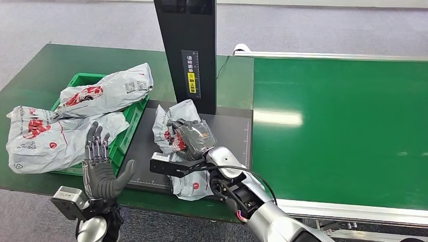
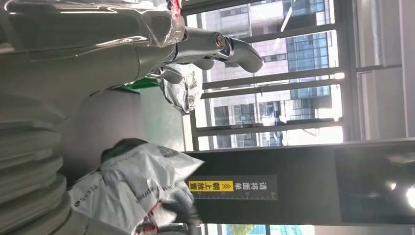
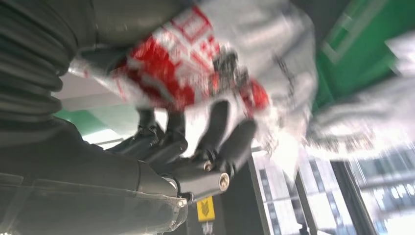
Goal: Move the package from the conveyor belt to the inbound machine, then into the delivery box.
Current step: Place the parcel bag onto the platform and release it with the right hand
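A grey plastic package with red print lies on the dark plate of the inbound machine, in front of its black post. My right hand is letting go of this package, fingers opening; the right wrist view shows the dark fingers close to the package. My left hand is raised at the table's near edge, fingers spread, holding nothing. The left wrist view shows its fingers spread in the air and the package.
A green delivery box stands left of the machine, with similar grey packages piled in it and spilling over its left side. The green conveyor belt runs on the right. The table's near edge is close to my arms.
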Motion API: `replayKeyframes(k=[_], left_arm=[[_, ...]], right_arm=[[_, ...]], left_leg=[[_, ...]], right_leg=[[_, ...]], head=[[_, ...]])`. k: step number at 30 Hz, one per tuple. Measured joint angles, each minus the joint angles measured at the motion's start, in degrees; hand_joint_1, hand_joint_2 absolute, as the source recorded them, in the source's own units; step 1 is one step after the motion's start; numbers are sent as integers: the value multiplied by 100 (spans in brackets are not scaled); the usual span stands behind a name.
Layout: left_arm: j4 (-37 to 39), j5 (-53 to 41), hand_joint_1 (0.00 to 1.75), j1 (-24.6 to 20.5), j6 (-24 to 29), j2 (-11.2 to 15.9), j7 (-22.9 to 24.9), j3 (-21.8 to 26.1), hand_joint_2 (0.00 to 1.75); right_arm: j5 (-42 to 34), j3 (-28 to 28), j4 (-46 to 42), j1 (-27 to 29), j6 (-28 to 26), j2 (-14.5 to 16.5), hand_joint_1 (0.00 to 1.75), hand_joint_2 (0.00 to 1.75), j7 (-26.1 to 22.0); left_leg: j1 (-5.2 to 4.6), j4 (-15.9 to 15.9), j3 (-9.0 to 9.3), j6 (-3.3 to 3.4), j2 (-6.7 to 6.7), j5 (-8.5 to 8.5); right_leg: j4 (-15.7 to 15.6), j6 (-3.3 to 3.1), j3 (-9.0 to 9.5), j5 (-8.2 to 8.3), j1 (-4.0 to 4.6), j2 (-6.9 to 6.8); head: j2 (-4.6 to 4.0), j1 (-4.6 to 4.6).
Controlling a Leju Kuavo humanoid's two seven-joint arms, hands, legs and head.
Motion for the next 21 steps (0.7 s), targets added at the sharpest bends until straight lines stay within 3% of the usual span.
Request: replayKeyframes(k=[12, 21], left_arm=[[122, 45, 0, -85, 32, 13, -11, -46, 175], [211, 113, 0, -102, 72, 48, -41, -114, 175]], right_arm=[[-1024, -586, 86, 25, -428, 7, 0, 175, -670], [-2625, -1357, -208, 294, 11, -140, 0, 175, -1957]], left_leg=[[0, 1, 1, 0, 1, 0], [0, 1, 0, 0, 1, 0]], right_leg=[[0, 0, 0, 0, 0, 1], [0, 0, -1, 0, 0, 1]], head=[[0, 0], [0, 0]])
